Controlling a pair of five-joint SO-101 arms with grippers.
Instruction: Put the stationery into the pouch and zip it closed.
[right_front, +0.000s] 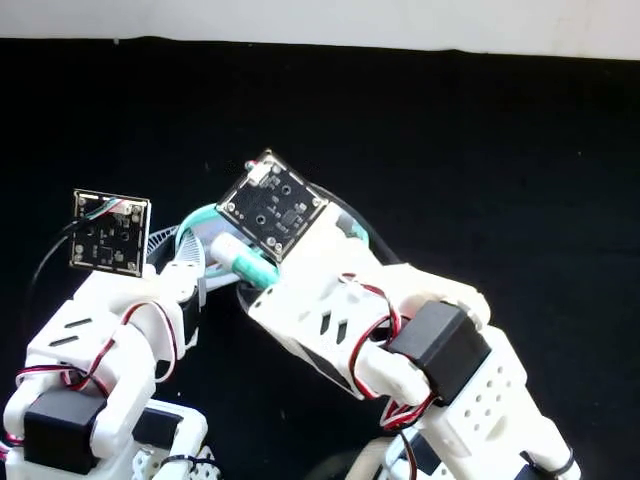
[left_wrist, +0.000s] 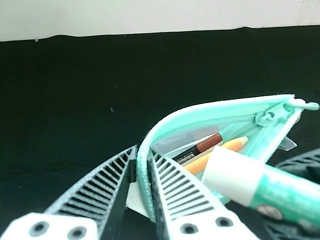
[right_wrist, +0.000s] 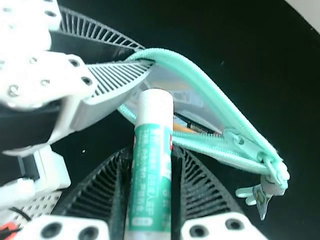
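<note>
Loading is in hand: the right gripper (right_wrist: 152, 152) clamps the glue stick (right_wrist: 154, 112), cap at the mouth of the mint pouch (left_wrist: 215, 114), whose rim the left gripper (left_wrist: 143, 154) pinches, towards the near edge of the bench (right_front: 480, 150). A pen (left_wrist: 206, 144) and pencil (left_wrist: 227, 146) lie inside. Next, likely, the stick must slide fully in before release and zipping. The bench is black; a pale wall (right_front: 400, 18) backs its far edge.

The table (right_front: 480, 150) has a flat, matte black surface. It runs to a straight far edge, where a pale wall (right_front: 400, 20) begins. The left arm (right_front: 100, 370) and right arm (right_front: 440, 370) stand at its near side. The pouch (right_front: 195, 222) is left of centre; whether it touches the surface cannot be determined.
</note>
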